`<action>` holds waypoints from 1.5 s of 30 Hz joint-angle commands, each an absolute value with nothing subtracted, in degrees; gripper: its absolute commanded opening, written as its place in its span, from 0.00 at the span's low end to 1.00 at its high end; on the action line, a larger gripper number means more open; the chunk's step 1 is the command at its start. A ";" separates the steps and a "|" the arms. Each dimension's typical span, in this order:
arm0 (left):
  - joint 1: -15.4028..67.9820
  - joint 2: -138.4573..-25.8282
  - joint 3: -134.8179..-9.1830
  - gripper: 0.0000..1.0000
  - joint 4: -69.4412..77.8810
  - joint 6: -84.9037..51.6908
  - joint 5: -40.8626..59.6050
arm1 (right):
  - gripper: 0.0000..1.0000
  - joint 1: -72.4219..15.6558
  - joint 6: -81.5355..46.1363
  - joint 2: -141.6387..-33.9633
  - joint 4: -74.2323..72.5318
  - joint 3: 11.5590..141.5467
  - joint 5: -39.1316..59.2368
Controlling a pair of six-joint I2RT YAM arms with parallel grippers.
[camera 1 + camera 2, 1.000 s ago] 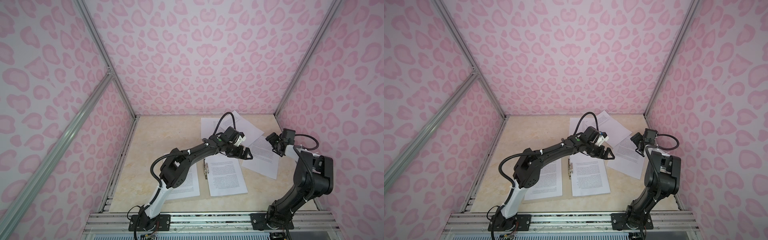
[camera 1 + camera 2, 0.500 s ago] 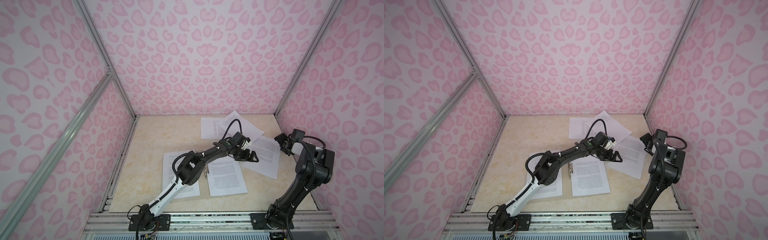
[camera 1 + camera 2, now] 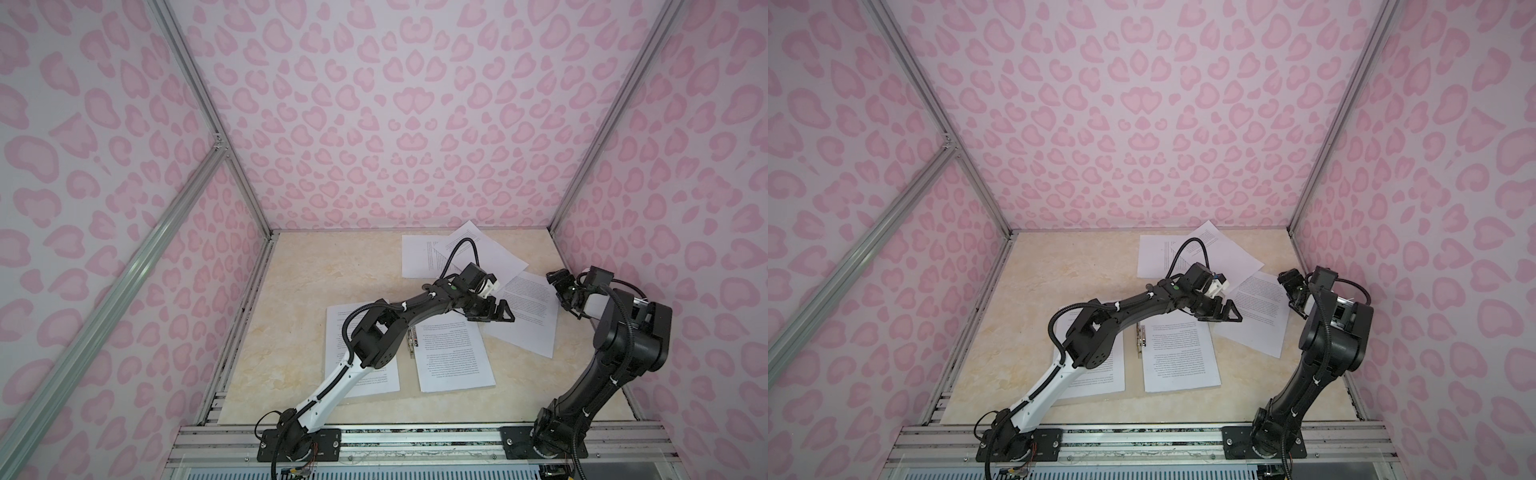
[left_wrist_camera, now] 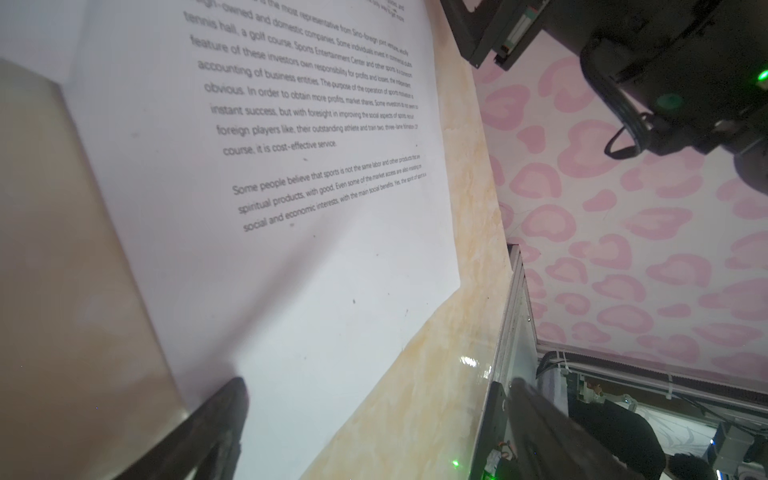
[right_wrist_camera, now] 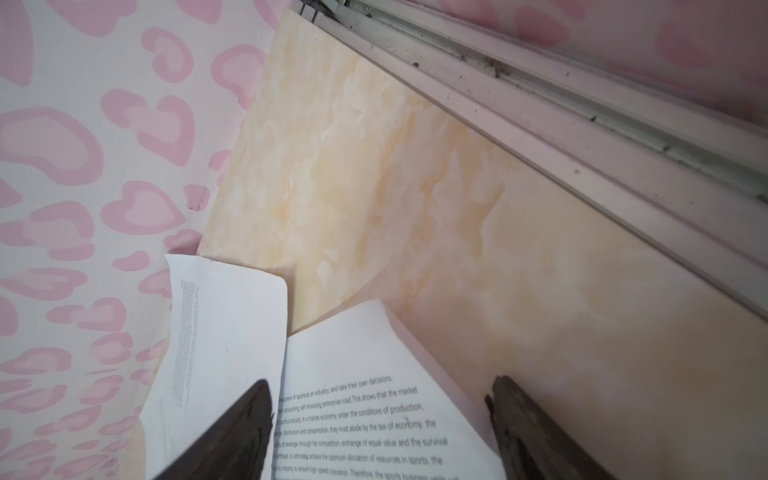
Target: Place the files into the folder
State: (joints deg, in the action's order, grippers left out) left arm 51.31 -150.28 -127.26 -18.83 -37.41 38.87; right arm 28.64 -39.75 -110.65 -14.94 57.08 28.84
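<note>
Files point(image 4: 291, 166) readable only from wrists | left gripper point(image 4: 378, 381) agape, empty | right gripper point(image 5: 380, 380) likewise

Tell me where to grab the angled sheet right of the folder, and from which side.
Take the angled sheet by its far corner near the right wall, probably coming in low from that side with the open right gripper. It lies flat, but that corner juts over bare table, clear of other sheets.

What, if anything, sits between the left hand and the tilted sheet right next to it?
Nothing visible. The left hand is open over the near edge of the tilted sheet, and its wrist view shows only the page past the fingertip. The right hand is open at the sheet's far side, not in between.
</note>
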 commanded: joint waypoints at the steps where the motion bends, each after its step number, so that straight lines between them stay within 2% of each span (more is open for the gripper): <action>1: 50.73 -150.64 -127.66 0.99 -28.47 -36.56 32.89 | 0.84 28.82 -43.81 -109.98 -8.85 53.80 32.66; 12: 50.63 -152.40 -128.32 0.98 -27.72 -36.56 34.46 | 0.87 32.06 -44.51 -101.70 -9.14 44.08 38.59; 17: 50.63 -153.10 -128.66 0.98 -27.48 -36.86 34.72 | 0.96 36.15 -44.00 -94.37 -7.24 38.62 38.90; 22: 50.71 -153.72 -128.89 0.98 -27.12 -37.52 35.20 | 0.97 37.47 -43.03 -89.24 -3.86 35.50 38.80; 29: 50.71 -153.98 -128.72 0.98 -26.99 -37.61 35.18 | 0.97 39.87 -37.41 -76.73 8.01 33.07 25.81; 33: 50.72 -154.29 -128.76 0.98 -26.74 -37.81 35.51 | 0.97 40.03 -36.17 -75.56 10.34 32.13 27.78; 41: 50.80 -154.68 -128.58 0.98 -26.35 -38.32 35.94 | 0.97 41.09 -33.14 -68.34 17.34 30.15 20.17; 43: 50.85 -154.76 -128.58 0.97 -26.03 -38.58 36.25 | 0.97 41.30 -33.88 -67.21 14.36 29.13 22.58; 45: 50.89 -154.78 -128.58 0.97 -25.85 -38.67 36.36 | 0.97 41.25 -34.21 -67.99 9.15 27.71 29.45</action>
